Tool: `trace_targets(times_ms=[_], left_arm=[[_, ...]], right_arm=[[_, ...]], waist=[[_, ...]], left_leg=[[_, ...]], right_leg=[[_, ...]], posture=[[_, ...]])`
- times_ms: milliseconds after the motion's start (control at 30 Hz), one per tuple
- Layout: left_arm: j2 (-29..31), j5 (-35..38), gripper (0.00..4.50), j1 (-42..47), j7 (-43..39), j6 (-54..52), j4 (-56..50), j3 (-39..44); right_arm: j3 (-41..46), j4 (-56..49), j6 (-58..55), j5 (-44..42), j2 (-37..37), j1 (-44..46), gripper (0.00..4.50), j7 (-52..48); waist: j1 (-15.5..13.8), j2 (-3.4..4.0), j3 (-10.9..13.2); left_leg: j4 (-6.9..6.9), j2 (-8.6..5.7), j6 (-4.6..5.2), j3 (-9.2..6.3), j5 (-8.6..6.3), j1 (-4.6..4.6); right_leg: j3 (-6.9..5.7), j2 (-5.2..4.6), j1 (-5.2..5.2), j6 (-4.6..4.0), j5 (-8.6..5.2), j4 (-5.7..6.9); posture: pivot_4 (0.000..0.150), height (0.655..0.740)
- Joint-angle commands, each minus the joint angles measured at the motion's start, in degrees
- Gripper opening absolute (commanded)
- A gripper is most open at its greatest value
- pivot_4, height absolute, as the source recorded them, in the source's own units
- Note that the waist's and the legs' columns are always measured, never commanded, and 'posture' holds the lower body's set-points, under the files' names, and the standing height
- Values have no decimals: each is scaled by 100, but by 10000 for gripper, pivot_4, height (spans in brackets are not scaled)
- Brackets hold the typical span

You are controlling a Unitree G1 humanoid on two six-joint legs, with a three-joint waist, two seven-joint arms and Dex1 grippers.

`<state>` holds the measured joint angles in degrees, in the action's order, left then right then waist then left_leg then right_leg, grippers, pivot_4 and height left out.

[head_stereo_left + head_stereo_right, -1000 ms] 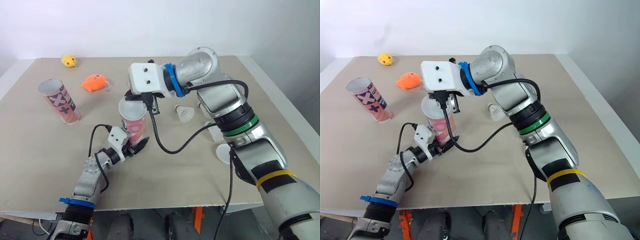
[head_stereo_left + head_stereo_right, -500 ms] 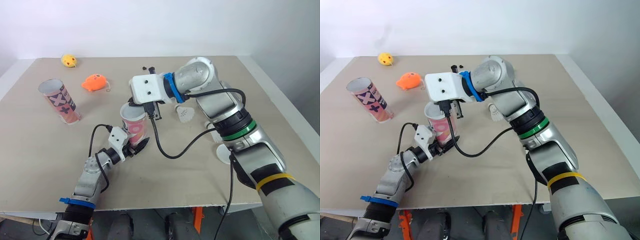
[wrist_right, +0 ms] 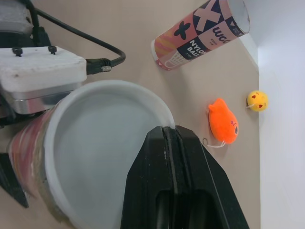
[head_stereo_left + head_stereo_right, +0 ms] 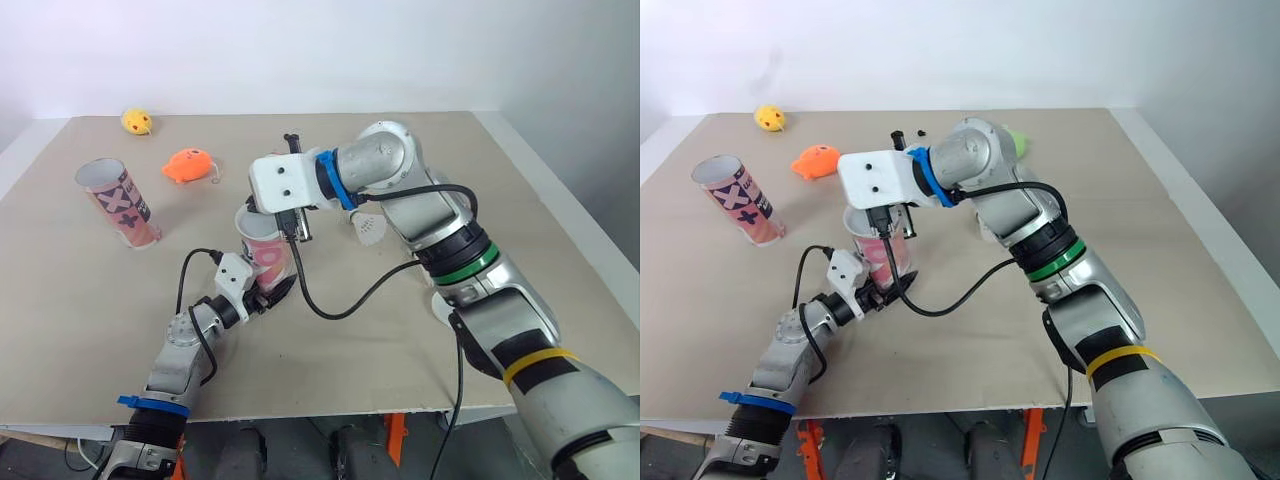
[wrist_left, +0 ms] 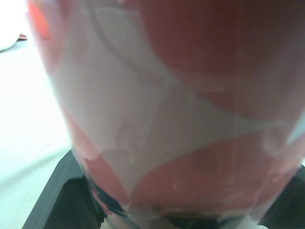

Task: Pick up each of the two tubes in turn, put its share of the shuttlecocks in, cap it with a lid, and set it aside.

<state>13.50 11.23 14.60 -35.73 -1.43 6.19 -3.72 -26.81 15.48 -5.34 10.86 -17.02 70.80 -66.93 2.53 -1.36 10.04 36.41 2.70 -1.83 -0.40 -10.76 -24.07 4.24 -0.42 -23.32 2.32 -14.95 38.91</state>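
Head camera: a beige table [image 4: 330,360]. Near its middle the left gripper [image 4: 266,293] holds a pink patterned tube [image 4: 266,252] upright, gripped low on its wall close to the base. The right arm reaches across, its white wrist block right over the tube's white lid. A white shuttlecock [image 4: 370,229] lies on the table just beyond that arm. A second tube [image 4: 120,203] showing a different pattern stands well apart toward the robot's left, leaning a little. Behind it are an orange toy fish [image 4: 190,165] and a small yellow toy [image 4: 137,121].

Left wrist camera: the tube's pink and white wall, very close, with a black finger on either side — clamped on it.

Right wrist camera: the right gripper [image 3: 169,130] has its two black fingers pressed together with nothing seen between them, tips at the tube's white rim. A pale lid closes the tube; I cannot tell what it holds.

Judged handling: the tube looks light and thin-walled, easy to dent or tip, so a low, moderate grip suits it. The shuttlecock is featherlight with a fragile skirt — best taken by its rounded cork end.
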Motion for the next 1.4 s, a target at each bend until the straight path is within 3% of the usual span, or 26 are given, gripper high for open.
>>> trace_targets(times_ms=[33, 1400], left_arm=[[46, -121, 31753, -103, 33, -207, 161, -113], [19, -115, 31753, -159, 80, -292, 61, -149]], right_arm=[[-98, -162, 48, -89, 198, -133, 636, -27], [-242, 381, 278, -42, 987, -1453, 636, 265]], waist=[[6, 0, 0], [16, 10, -172]], left_leg=[[0, 0, 0, 0, 0, 1], [-96, 3, -1, 7, -1, 107]], right_leg=[[0, 0, 0, 0, 0, 0], [7, 8, 45, -68, -52, 0]], posture=[[1500, 7400], [1500, 7400]])
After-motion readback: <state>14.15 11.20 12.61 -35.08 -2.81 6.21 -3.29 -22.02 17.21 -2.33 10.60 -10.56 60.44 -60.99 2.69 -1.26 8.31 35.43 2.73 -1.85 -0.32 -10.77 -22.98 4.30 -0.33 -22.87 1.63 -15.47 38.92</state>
